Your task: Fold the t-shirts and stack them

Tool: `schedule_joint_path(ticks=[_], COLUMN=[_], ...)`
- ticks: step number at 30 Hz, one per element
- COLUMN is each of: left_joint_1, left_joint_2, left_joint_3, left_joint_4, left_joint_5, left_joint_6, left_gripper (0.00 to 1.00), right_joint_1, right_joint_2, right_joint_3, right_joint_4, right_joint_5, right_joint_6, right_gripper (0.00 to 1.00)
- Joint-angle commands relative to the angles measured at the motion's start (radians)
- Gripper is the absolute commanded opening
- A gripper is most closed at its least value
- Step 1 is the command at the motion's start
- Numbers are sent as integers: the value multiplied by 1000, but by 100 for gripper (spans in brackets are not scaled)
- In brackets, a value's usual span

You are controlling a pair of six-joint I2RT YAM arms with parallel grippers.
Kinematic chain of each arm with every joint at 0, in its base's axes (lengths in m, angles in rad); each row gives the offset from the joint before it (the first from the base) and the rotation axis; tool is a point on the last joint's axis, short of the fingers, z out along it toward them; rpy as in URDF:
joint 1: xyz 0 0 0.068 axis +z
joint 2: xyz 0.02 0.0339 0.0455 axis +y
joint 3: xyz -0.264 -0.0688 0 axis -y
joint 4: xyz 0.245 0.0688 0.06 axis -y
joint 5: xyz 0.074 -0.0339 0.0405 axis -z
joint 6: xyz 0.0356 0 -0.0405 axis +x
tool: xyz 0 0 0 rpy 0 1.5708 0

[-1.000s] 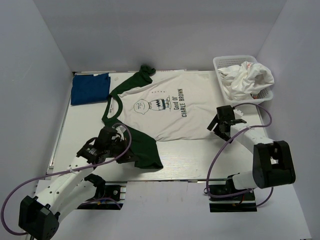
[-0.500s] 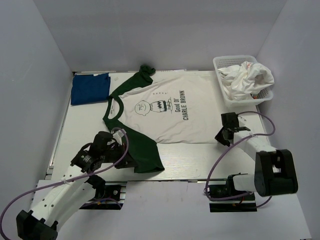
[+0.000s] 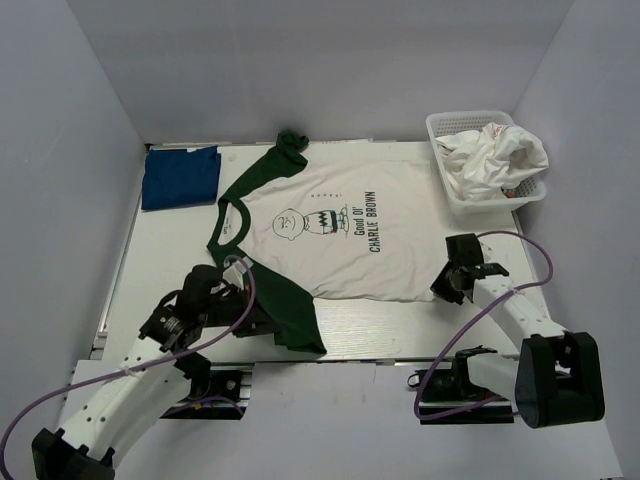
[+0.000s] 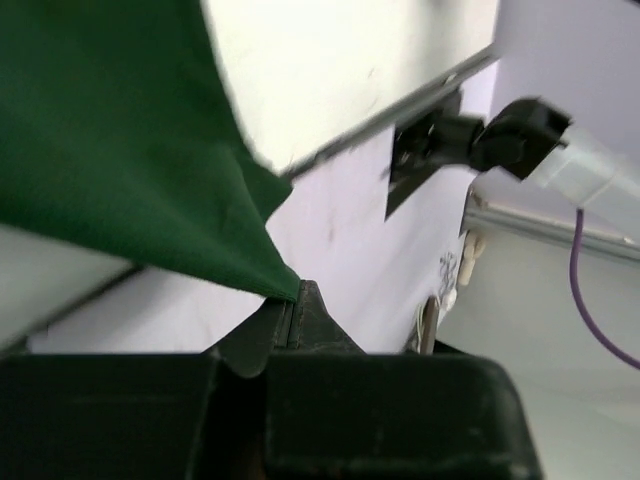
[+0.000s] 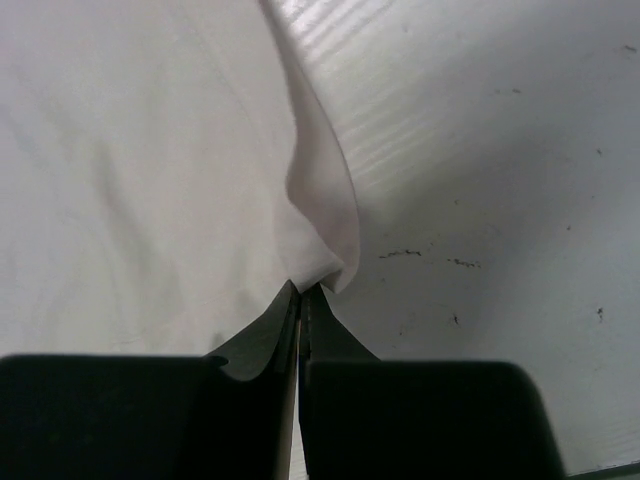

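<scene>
Two grippers closed on one shirt: dark blue t-shirt (image 3: 180, 177) folded far left; left gripper (image 4: 290, 303) pinching green sleeve (image 3: 287, 305); white t-shirt (image 3: 340, 250) spread mid-table; right gripper (image 5: 302, 292) pinching its hem corner (image 5: 330, 262); white shirts (image 3: 495, 155) heaped in basket (image 3: 472, 204), far right.

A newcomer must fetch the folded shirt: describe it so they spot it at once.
On the white table, look to the far left corner, opposite the white basket at far right. The dark blue t-shirt lies there, folded into a flat rectangle; it is the only blue garment, and the green-sleeved shirt beside it lies spread open.
</scene>
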Motion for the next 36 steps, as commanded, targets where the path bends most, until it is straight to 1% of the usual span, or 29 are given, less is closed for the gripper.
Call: schedule_joint_path(ticks=[1,2,3,5,6,7,8,9,11,12,14,15,18,20,21,23,24,25,27,29,31,32,34,36], left_joint_1=[-4,5,5,21,21,21,21,30,30,30,50,50,71,83,94,113,113,123,132,143,168,168,195,211], left_joint_2=[77,103,158,212,238,266,328,359,416,465,508,551,605,655,674,729,748,766,810,821,844,844,877,924], left_joint_3=[8,19,30,76,94,144,177,236,289,339,393,450,531,557,577,608,619,628,646,646,646,660,686,717], left_joint_4=[290,359,399,484,498,489,466,431,403,389,366,342,341,364,377,415,429,462,501,580,634,671,671,682], left_joint_5=[-11,-43,-66,-145,-186,-294,-356,-451,-534,-588,-646,-701,-786,-795,-826,-847,-848,-848,-848,-809,-780,-769,-769,-778], left_joint_6=[-7,-7,-7,11,11,1,0,-9,-9,3,4,14,37,75,91,158,183,251,302,374,418,448,459,468], left_gripper=[0,0,0,0,0,0,0,0,0,0,0,0,0,0,0,0,0,0,0,0,0,0,0,0], right_joint_1=[17,24,28,39,41,41,50,51,57,59,59,56,56,54,56,53,53,51,50,51,50,48,44,38], right_joint_2=[25,31,45,76,83,93,119,128,162,165,208,221,284,320,326,347,355,370,395,422,462,476,525,553], right_joint_3=[103,117,144,183,222,235,252,294,315,331,371,402,463,499,506,536,552,571,601,644,669,709,738,801], right_joint_4=[69,70,75,79,85,84,78,75,84,96,128,125,104,119,125,147,150,156,156,158,144,136,98,50], right_joint_5=[-32,-24,-17,-4,-4,6,23,23,25,23,19,23,54,61,86,97,100,106,112,123,146,161,207,229], right_joint_6=[-35,-41,-49,-63,-79,-83,-84,-92,-93,-86,-80,-75,-63,-73,-78,-118,-124,-141,-156,-170,-170,-167,-155,-138], right_gripper=[0,0,0,0,0,0,0,0,0,0,0,0,0,0,0,0,0,0,0,0,0,0,0,0])
